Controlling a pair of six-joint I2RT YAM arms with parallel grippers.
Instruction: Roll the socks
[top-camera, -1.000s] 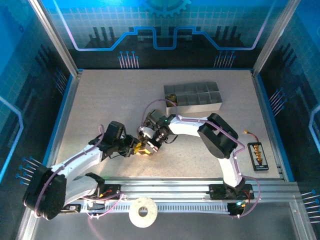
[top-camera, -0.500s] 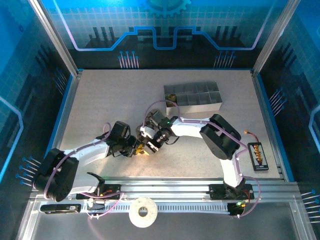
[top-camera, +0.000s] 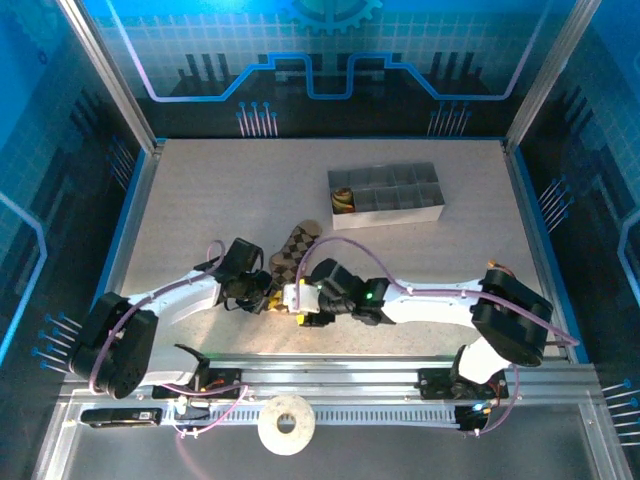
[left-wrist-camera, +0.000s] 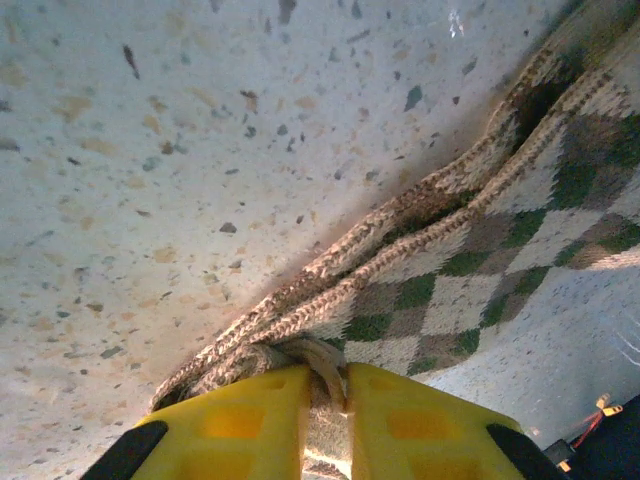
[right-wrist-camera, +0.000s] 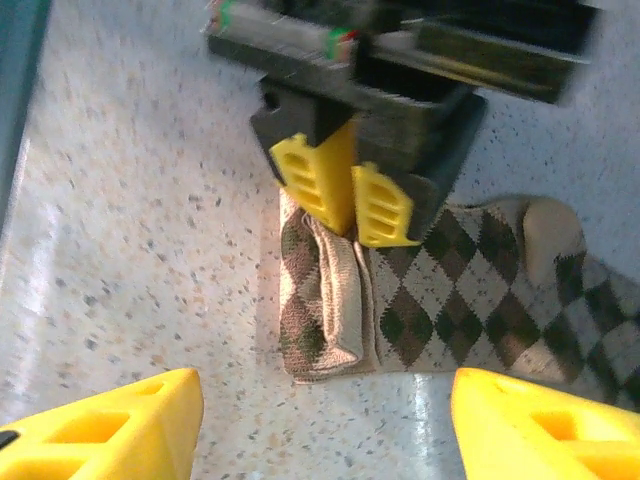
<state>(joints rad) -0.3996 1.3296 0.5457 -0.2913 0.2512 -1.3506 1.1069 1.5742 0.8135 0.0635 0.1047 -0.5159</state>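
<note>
One fold started on checked sock (right-wrist-camera: 440, 300): folded end pinched in left gripper (left-wrist-camera: 327, 385), with right gripper (right-wrist-camera: 320, 420) spread open just beside. Next, likely regripping that fold and rolling toward the far end.

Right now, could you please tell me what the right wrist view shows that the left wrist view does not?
Right wrist: the left gripper from outside, pinching the folded end of the diamond-check sock, and the right gripper open. Left wrist: the sock's doubled edges close up. Both: that sock on the speckled table.
</note>
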